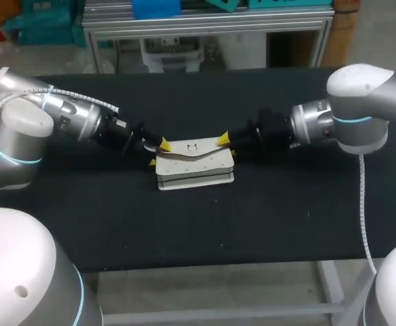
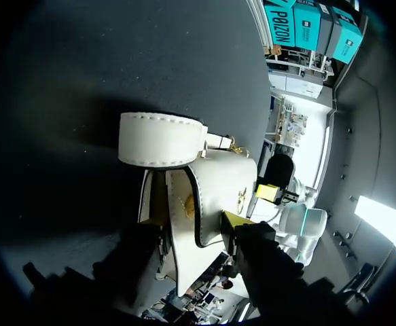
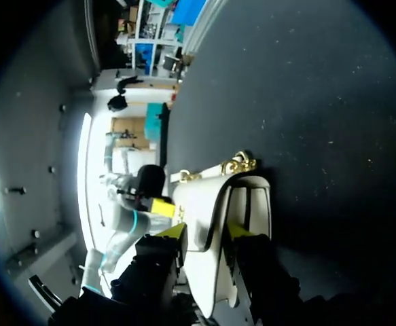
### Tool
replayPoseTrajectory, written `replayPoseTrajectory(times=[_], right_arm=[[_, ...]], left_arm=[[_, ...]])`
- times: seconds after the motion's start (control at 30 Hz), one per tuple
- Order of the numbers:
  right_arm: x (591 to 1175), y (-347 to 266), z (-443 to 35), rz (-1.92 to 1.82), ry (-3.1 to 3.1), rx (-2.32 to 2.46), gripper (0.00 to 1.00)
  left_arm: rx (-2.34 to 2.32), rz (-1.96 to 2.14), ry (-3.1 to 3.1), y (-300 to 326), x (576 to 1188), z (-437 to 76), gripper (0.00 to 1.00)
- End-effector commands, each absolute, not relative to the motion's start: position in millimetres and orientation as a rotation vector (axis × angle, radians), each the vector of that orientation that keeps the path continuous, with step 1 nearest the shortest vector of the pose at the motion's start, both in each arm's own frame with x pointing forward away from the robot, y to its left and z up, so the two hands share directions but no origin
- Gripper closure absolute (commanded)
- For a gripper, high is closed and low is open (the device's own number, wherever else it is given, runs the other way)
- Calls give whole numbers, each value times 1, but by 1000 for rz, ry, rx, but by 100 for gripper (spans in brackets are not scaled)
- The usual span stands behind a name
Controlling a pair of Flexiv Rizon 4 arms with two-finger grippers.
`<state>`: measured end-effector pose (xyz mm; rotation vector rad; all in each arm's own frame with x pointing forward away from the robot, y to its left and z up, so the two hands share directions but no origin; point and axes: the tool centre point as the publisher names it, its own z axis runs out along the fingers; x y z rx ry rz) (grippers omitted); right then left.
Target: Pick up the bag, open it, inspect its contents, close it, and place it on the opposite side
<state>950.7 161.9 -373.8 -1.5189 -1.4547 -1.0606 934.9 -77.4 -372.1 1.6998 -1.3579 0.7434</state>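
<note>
- The bag [image 1: 194,168] lies flat near the middle of the desk [image 1: 198,231], and I have come at it from both ends.
- My left gripper [image 1: 158,152] is clamped across the bag's left end. In the left wrist view the body and the flap [image 1: 192,156] both sit between its fingers, just beside the stitched white handle [image 2: 160,139].
- My right gripper [image 1: 227,146] is closed on the flap's right end, with one yellow tip on the outer face and one underneath.
- The flap stands raised at both ends and sags in the middle, near the small clasp [image 1: 192,145]. I judge the step in hand to be the opening, and that it is only part done.
- To do it well, the left side should anchor the body while the right peels the flap up and back along its fold. Pulling outward would drag the whole bag.
- My left gripper seems to pin the flap as well, so it likely needs to let that corner go or rise with it. Otherwise the flap will twist.
- I should lift slowly and watch the bag's lower edge: if it leaves the desk, the anchor is too weak.
- The mouth needs to open wide enough for the head camera to see inside.
</note>
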Motion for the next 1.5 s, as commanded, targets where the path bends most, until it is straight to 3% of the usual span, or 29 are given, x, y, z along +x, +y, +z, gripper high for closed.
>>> replayPoseTrajectory(times=[0.03,0.23,0.33,0.37,0.53,0.57,0.6,0.63,0.67,0.7,0.73,0.77,0.9,1.03,1.13,1.27,1.33,1.5], right_arm=[[946,161,-376,-1089,-1435,-1543,75],[948,166,-392,-1062,-1408,-1548,74],[948,168,-402,-1035,-1402,-1556,76],[947,168,-403,-1025,-1401,-1555,100],[947,167,-403,-1023,-1422,-1569,100],[947,167,-401,-1028,-1422,-1568,100],[947,166,-398,-1045,-1420,-1565,100],[947,165,-394,-1058,-1422,-1564,84],[947,165,-390,-1071,-1427,-1562,60],[948,165,-388,-1080,-1426,-1559,49],[948,165,-385,-1092,-1429,-1558,15],[948,165,-382,-1101,-1431,-1557,0],[949,165,-377,-1120,-1439,-1549,0],[950,165,-375,-1147,-1436,-1549,0],[951,164,-373,-1174,-1430,-1550,8],[952,164,-369,-1194,-1426,-1547,14],[953,164,-367,-1207,-1425,-1544,24],[955,167,-364,-1219,-1425,-1537,33]], left_arm=[[1694,747,-1348,-81,939,-380,62],[1704,746,-1318,-81,945,-388,80],[1709,746,-1305,-80,945,-393,100],[1711,747,-1303,-80,945,-394,100],[1723,750,-1316,-79,943,-393,100],[1723,753,-1320,-79,942,-391,90],[1719,758,-1328,-79,940,-389,54],[1716,769,-1339,-79,938,-385,27],[1717,778,-1347,-79,936,-383,17],[1717,784,-1349,-79,935,-381,13],[1717,789,-1354,-79,934,-379,11],[1717,794,-1358,-79,934,-377,11],[1718,812,-1364,-78,933,-374,12],[1722,830,-1360,-78,934,-372,20],[1720,836,-1355,-78,935,-370,38],[1713,849,-1351,-78,936,-365,44],[1710,854,-1349,-80,936,-363,54],[1716,859,-1355,-83,940,-360,54]])
